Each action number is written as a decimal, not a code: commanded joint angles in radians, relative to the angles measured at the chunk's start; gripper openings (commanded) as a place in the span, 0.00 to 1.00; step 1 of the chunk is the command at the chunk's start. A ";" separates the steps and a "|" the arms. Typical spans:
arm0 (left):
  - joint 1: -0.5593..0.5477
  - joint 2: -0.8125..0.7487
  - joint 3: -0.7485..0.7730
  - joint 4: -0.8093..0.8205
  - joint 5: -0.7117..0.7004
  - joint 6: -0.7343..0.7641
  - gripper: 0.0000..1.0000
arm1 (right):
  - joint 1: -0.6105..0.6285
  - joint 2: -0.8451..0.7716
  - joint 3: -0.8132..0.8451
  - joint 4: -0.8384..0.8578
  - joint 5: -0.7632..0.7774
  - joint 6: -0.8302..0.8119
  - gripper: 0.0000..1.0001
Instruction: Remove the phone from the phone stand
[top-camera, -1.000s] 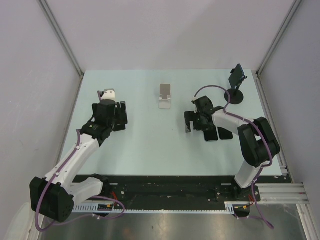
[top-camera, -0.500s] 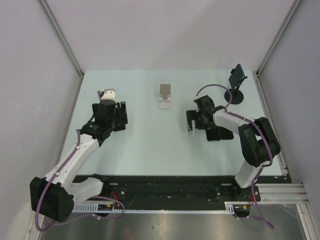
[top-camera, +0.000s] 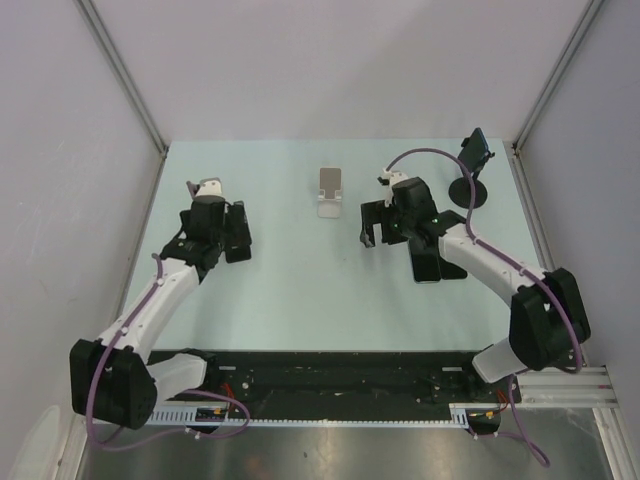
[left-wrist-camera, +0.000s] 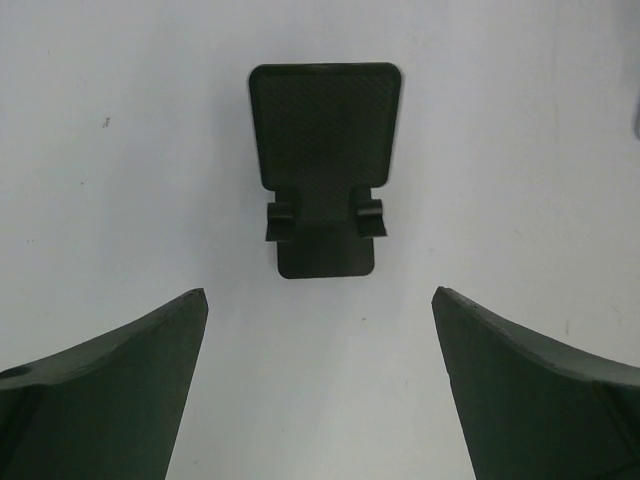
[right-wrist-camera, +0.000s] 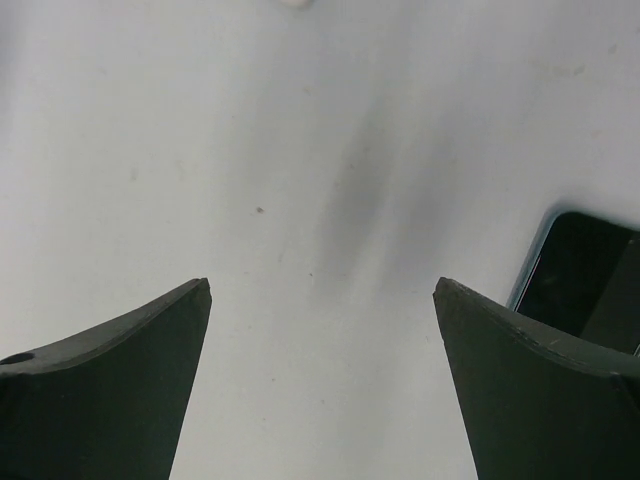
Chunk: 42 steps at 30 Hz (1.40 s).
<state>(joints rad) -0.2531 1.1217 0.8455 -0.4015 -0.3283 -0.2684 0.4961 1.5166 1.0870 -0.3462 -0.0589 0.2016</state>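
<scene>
Two spread, empty: left pincer (left-wrist-camera: 320, 292), black stand (left-wrist-camera: 322, 170) plain only in wrist view; right pincer (right-wrist-camera: 322, 284) beside phone (right-wrist-camera: 585, 285).

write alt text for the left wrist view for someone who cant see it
An empty black phone stand sits on the pale table, seen from above, its two small front hooks holding nothing. The left gripper frames the bottom corners with its two dark fingers, wide open and clear of the stand.

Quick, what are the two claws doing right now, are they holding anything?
Left gripper: open, empty, facing a black stand.
Right gripper: open, empty; the phone lies on the table beside it.
</scene>
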 joint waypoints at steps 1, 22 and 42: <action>0.095 0.067 0.042 0.026 0.119 -0.067 1.00 | 0.030 -0.111 0.039 0.059 0.042 -0.040 1.00; 0.143 0.440 0.277 0.050 0.092 -0.045 1.00 | 0.013 -0.294 -0.065 0.105 0.048 -0.108 1.00; 0.006 0.536 0.507 0.055 0.210 -0.084 0.35 | -0.044 -0.354 -0.088 0.072 0.048 -0.142 1.00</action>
<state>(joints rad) -0.1860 1.6135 1.2121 -0.3969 -0.1368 -0.3328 0.4606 1.2053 1.0115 -0.2825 -0.0185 0.0807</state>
